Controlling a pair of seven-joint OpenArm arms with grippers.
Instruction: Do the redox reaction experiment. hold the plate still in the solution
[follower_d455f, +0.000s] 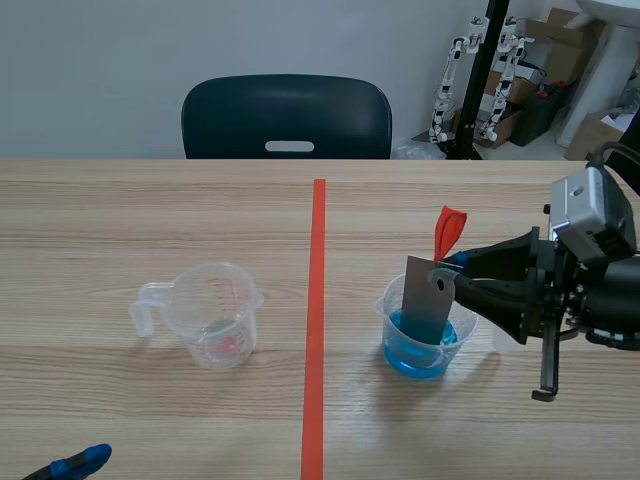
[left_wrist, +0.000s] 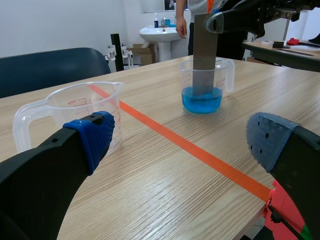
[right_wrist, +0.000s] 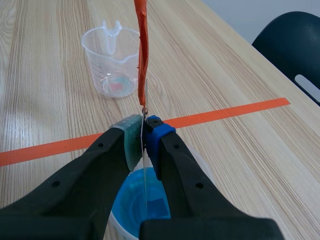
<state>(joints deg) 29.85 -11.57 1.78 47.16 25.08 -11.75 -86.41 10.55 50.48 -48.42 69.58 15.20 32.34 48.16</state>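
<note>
A grey metal plate (follower_d455f: 425, 300) with a red tag (follower_d455f: 447, 230) stands upright in a clear beaker of blue solution (follower_d455f: 420, 350), right of the tape line. Its lower end is in the liquid. My right gripper (follower_d455f: 452, 268) comes in from the right and is shut on the plate's upper edge. In the right wrist view the plate (right_wrist: 145, 172) shows edge-on between the pads of that gripper (right_wrist: 144, 132), above the blue solution (right_wrist: 130, 207). My left gripper (left_wrist: 182, 135) is open and holds nothing. It hangs low near the table's front left corner (follower_d455f: 80, 464).
An empty clear measuring beaker (follower_d455f: 210, 315) with a handle stands left of the tape line, with a faint reddish trace at its bottom. A dark chair (follower_d455f: 287, 118) sits behind the far edge. Boxes and a stand (follower_d455f: 480, 80) are at the back right.
</note>
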